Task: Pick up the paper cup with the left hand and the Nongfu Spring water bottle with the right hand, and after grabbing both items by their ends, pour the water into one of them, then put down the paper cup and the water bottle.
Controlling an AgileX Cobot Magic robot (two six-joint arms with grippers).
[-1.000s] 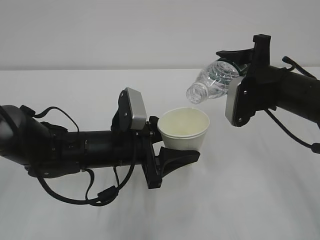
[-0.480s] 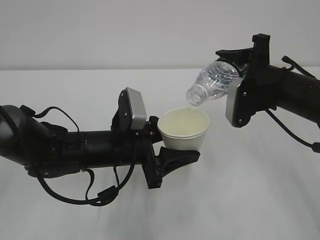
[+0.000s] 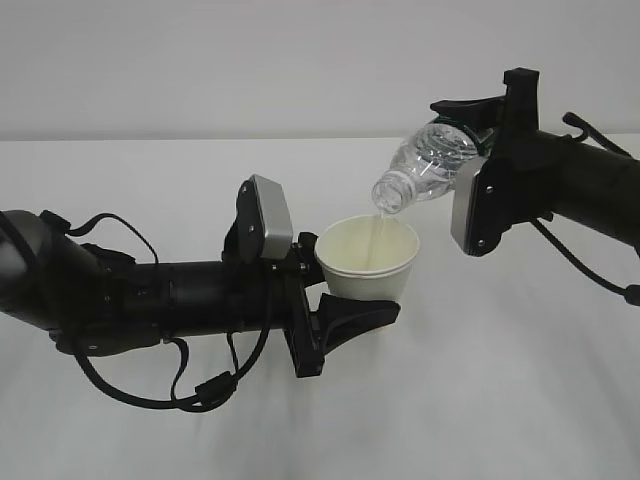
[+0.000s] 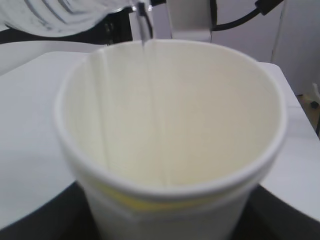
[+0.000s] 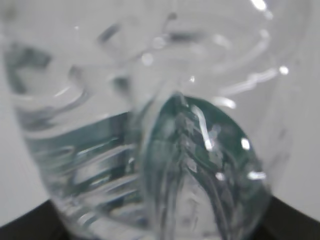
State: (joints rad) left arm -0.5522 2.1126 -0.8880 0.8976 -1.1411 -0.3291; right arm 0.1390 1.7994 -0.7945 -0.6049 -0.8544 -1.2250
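Since earlier frame: arms and bottle hold same pose; thin stream of water (image 3: 377, 228) now runs from bottle mouth, absent before.

Left hand (image 3: 150, 300) lies low, reaching from left worktop edge toward middle; its end effector (image 3: 345, 300) clamps paper cup (image 3: 368, 258) by base, cup upright, clear of worktop.

Right hand (image 3: 560, 190) reaches in from right edge, higher; its end effector (image 3: 480, 125) pinches Nongfu Spring water bottle (image 3: 425, 165) at bottom end.

Bottle long axis slants down-left, mouth just above cup's far rim; stream lands inside cup. More tilt judged next.
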